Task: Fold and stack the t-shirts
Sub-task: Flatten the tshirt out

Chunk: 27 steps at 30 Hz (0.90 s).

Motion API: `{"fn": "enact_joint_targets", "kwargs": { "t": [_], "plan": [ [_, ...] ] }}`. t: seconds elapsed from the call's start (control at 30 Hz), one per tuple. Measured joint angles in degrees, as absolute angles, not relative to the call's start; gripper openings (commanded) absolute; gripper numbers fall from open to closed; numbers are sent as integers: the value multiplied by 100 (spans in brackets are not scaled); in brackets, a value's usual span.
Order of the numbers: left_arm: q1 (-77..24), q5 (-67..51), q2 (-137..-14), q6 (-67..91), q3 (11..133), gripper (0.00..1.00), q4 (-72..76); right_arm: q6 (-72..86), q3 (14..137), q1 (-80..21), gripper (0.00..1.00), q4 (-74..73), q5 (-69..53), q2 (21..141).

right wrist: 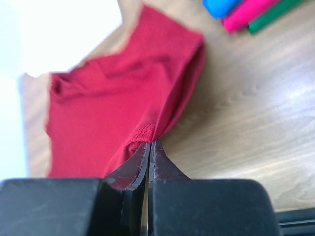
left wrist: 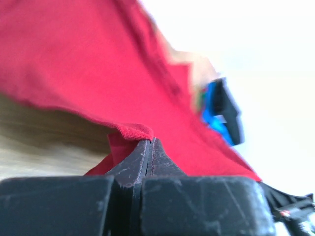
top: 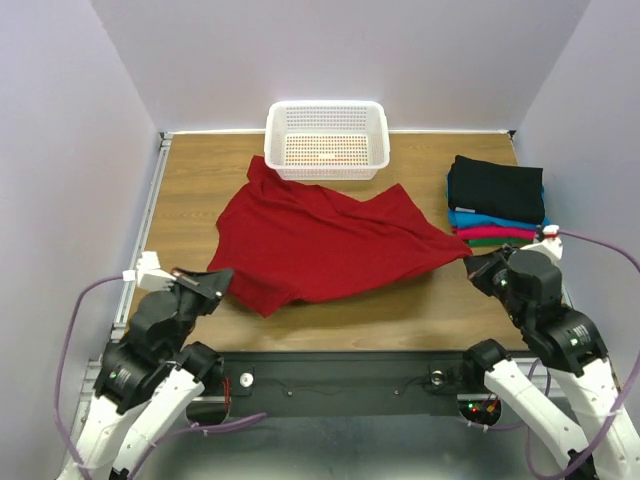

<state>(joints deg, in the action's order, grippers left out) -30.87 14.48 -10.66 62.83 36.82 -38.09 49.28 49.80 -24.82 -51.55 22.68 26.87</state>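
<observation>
Top view: the dark red t-shirt (top: 330, 240) lies unfolded and wrinkled in the middle of the wooden table (top: 200, 185). Its far-left corner reaches the front edge of the white basket (top: 327, 104), which stands at the back of the table.

Left gripper (left wrist: 149, 142): the fingers are pressed together with no gap showing. A fold of the red hem is pinched between the tips at the shirt's near-left corner. In the left wrist view the cloth is lifted off the wood just behind the pinch.

Right gripper (right wrist: 149, 143): the fingers are likewise closed tight on a bunched bit of the red edge, at the shirt's right-hand corner. The cloth is drawn into a point there.

Stack of folded t-shirts (top: 495, 185): it sits at the right side of the table, far of the right gripper. Top to bottom it is black, bright blue (top: 478, 219), magenta (top: 490, 233), green (top: 503, 243). The red shirt's right corner lies just beside the stack's near edge; whether the two touch cannot be told.
</observation>
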Motion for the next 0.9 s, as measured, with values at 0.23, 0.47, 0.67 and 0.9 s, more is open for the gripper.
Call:
{"fn": "enact_joint_targets", "kwargs": {
  "t": [0.23,0.47,0.67,0.9],
  "plan": [
    [-3105,1485,-1210,5885,5113,0,-3789,4727,6278,-2482,0,-5371,2381,2821],
    [-3105,893,-2314,5140,7006,0,-3328,4182,8274,-2482,0,-5131,2202,3203],
    [-3096,167,-3002,4661,8801,0,-3022,3822,9850,-2484,0,-4917,1715,3599],
    [-2620,-646,-3625,4313,10862,0,-3013,3645,10960,-2482,1,-4856,1100,3776]
  ]
}}
